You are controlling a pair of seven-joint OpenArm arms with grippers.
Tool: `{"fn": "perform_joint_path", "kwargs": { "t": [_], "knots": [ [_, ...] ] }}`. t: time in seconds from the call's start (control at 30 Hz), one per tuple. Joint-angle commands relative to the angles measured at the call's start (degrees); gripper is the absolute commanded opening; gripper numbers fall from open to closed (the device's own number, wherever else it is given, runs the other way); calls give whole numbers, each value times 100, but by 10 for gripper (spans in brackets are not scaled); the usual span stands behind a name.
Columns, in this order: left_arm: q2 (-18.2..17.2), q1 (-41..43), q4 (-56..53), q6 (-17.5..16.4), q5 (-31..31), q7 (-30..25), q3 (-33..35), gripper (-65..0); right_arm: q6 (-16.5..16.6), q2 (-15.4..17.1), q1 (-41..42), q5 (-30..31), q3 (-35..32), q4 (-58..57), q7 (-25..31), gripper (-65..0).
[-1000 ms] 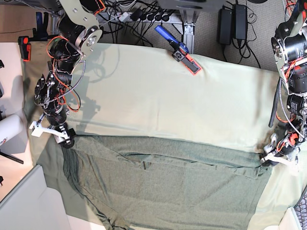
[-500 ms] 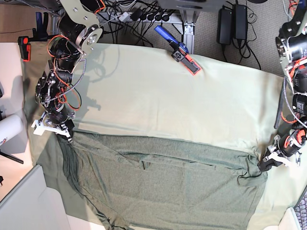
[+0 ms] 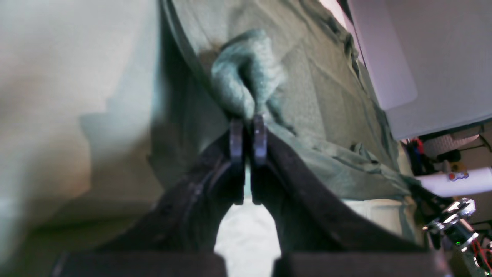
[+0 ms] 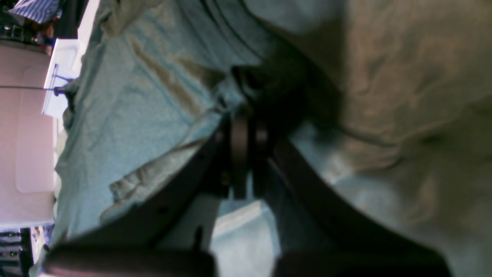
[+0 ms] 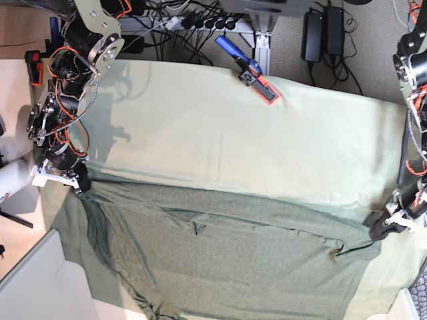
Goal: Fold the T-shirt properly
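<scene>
The dark olive T-shirt (image 5: 227, 260) lies spread over the front half of the table, stretched taut along its upper edge. On the base view's left, my right gripper (image 5: 80, 185) is shut on the shirt's upper left corner. In the right wrist view the jaws (image 4: 246, 119) pinch a dark fold of shirt (image 4: 127, 115). My left gripper (image 5: 377, 232) on the base view's right is shut on the upper right corner. In the left wrist view the gripper (image 3: 248, 123) holds a bunched tuft of the shirt (image 3: 246, 80).
The pale mint table cloth (image 5: 220, 140) covers the table behind the shirt. A blue and red clamp (image 5: 257, 79) sits on its far edge. Cables and power bricks (image 5: 320, 33) lie on the floor behind. A grey board (image 5: 33, 280) is at the front left.
Both grippers have closed on the shirt's upper corners. The right arm has moved outward to the left, the left arm outward and nearer, pulling the upper edge straight and wider.
</scene>
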Motion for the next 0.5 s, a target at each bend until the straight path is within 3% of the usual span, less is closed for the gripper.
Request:
{"fn": "perform_joint_path", "kwargs": {
  "t": [0.0,0.47],
  "knots": [
    [-133,-155,118,-159,-144,-35,-17,-650,214,153,151,127,7,140,35,-650],
    [-581,142,118,-159,-909,525,-17,-650,216,201,116,140,7,358,-649,-650]
  ]
}}
